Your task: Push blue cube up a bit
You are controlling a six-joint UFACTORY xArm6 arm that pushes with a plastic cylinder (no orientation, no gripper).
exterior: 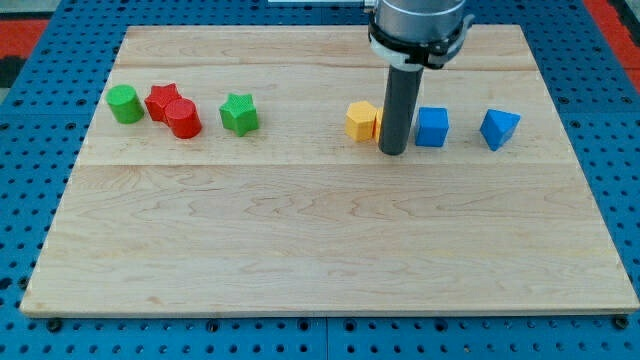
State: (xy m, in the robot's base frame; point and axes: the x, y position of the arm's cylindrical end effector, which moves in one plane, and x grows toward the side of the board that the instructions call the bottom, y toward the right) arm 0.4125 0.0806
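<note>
The blue cube point(432, 127) sits on the wooden board point(320, 240) right of centre, near the view's top. My tip point(393, 152) rests on the board just left of the blue cube and slightly below it, a small gap apart. The rod partly hides a yellow block point(379, 122) behind it. Another yellow block point(361, 120) lies just left of the rod.
A blue triangular block point(499, 128) lies right of the blue cube. At the view's left are a green cylinder point(125, 104), a red star point(161, 100), a red cylinder point(184, 119) and a green star point(239, 113).
</note>
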